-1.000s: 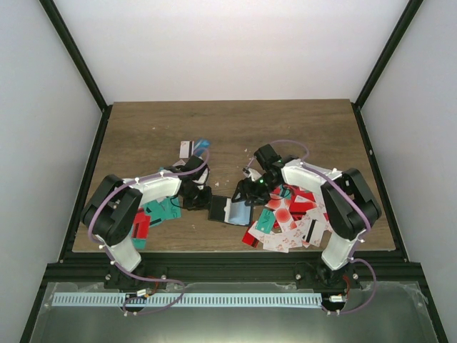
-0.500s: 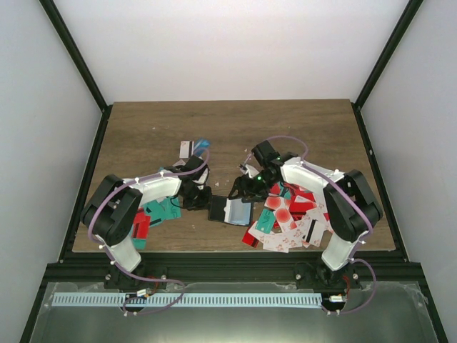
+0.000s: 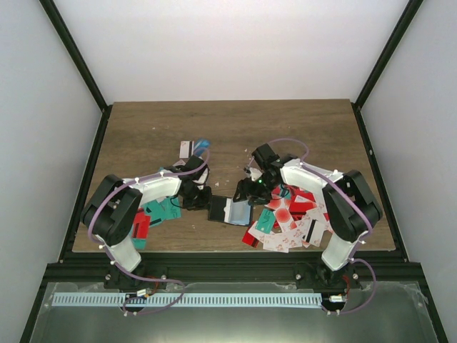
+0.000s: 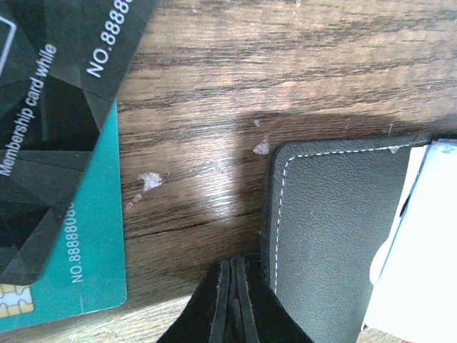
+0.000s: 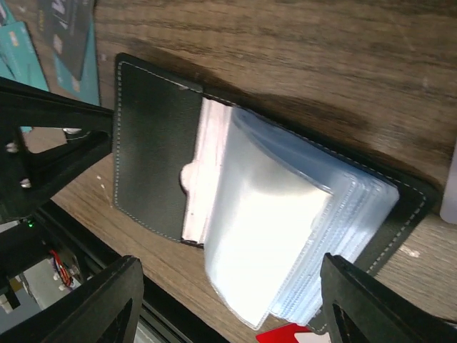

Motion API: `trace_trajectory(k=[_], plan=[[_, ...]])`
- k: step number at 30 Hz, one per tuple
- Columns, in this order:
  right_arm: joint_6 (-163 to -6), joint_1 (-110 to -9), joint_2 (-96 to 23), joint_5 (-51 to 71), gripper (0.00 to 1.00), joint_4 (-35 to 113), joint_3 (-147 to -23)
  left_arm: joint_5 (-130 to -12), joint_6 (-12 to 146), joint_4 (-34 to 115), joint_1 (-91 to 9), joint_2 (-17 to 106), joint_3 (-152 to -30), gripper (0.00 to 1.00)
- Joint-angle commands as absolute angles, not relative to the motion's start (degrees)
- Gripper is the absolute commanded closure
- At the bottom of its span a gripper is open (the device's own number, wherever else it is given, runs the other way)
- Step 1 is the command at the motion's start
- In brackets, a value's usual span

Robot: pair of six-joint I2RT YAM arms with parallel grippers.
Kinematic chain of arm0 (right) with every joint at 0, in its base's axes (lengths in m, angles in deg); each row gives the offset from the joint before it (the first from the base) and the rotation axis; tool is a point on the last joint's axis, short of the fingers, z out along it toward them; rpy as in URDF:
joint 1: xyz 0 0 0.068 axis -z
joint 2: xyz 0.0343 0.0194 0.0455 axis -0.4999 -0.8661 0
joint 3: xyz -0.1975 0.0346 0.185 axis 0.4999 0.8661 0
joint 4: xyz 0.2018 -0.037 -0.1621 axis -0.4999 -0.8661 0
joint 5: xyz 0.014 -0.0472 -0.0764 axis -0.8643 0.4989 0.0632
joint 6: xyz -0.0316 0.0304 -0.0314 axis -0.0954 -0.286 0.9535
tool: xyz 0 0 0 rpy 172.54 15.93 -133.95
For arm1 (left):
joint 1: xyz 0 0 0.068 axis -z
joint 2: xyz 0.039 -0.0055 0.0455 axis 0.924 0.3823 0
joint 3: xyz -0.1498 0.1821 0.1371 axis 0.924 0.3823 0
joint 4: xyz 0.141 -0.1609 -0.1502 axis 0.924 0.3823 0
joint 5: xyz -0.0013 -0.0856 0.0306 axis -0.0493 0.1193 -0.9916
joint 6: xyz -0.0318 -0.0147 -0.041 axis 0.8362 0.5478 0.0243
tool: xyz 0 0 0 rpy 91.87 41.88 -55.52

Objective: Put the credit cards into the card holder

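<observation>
The card holder [image 3: 218, 209] lies open at the table's middle, its black cover to the left and its pale sleeves [image 3: 238, 211] fanned up on the right. My left gripper [image 3: 202, 198] is shut and low on the table, its tip [image 4: 236, 282] against the edge of the holder's cover [image 4: 335, 236]. My right gripper [image 3: 247, 191] hovers open and empty over the sleeves [image 5: 285, 229], one finger [image 5: 107, 304] on each side. Credit cards lie in a heap [image 3: 289, 214] to the right, and a black card [image 4: 50, 86] and a teal card [image 4: 78, 243] to the left.
More teal and red cards [image 3: 153, 213] lie under my left arm. A few cards [image 3: 194, 148] sit further back. A red card's corner [image 5: 285, 334] pokes out beside the holder. The table's front edge [image 3: 228, 251] is close below the heap.
My right gripper has shifted slightly back and forth above the holder's sleeves. The left arm and the holder have stayed in place.
</observation>
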State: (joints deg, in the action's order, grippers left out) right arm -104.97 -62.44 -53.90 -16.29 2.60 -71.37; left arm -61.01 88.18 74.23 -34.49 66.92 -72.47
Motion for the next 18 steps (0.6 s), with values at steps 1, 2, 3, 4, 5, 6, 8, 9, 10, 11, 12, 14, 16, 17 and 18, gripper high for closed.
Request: trace_trajectory(k=[1,2,3,4,5,6,8,9,10,11,12,14,16,17,18], plan=[[-106.0,-62.9,-53.7,-14.5,0.30,2.7,-70.7,-63.4,87.6,76.8,-34.4,67.5,-72.4,0.96],[-106.1,-62.9,-53.9,-14.7,0.30,2.9,-70.7,-63.4,87.6,76.8,-34.4,67.6,-72.3,0.96],[-106.2,-62.9,-54.1,-15.0,0.30,3.3,-70.7,-63.4,87.6,76.8,-34.4,67.6,-72.3,0.96],[-106.2,-62.9,-54.3,-15.5,0.30,3.8,-70.6,-63.3,87.6,76.8,-34.4,67.6,-72.4,0.96],[-106.2,-62.9,-54.6,-16.1,0.30,4.1,-70.6,-63.3,87.6,76.8,-34.4,67.6,-72.4,0.96],[-106.3,-62.9,-54.8,-16.6,0.30,4.6,-70.5,-63.3,87.6,76.8,-34.4,67.7,-72.4,0.96],[-106.4,-62.9,-55.2,-17.4,0.29,5.5,-70.3,-63.3,87.5,76.7,-34.4,67.8,-72.5,0.96],[-106.4,-62.9,-55.6,-17.7,0.29,5.8,-70.3,-63.2,87.5,76.7,-34.4,67.8,-72.5,0.96],[-106.4,-62.9,-56.0,-18.0,0.29,6.1,-70.3,-63.2,87.5,76.8,-34.4,67.8,-72.5,0.96],[-106.5,-62.9,-56.2,-18.2,0.29,6.3,-70.3,-63.3,87.5,76.7,-34.4,67.8,-72.5,0.96],[-106.4,-62.9,-56.3,-18.4,0.29,6.7,-70.3,-63.3,87.5,76.8,-34.4,67.8,-72.5,0.96],[-106.5,-62.9,-56.5,-18.6,0.29,7.1,-70.2,-63.3,87.5,76.7,-34.4,67.8,-72.5,0.96],[-106.5,-62.9,-56.9,-18.7,0.29,7.1,-70.4,-63.3,87.5,76.8,-34.4,67.8,-72.5,0.96],[-106.5,-62.9,-57.1,-18.6,0.29,6.9,-70.4,-63.3,87.4,76.8,-34.4,67.8,-72.5,0.96],[-106.5,-62.9,-57.2,-18.3,0.29,6.7,-70.4,-63.3,87.4,76.8,-34.4,67.8,-72.4,0.96]])
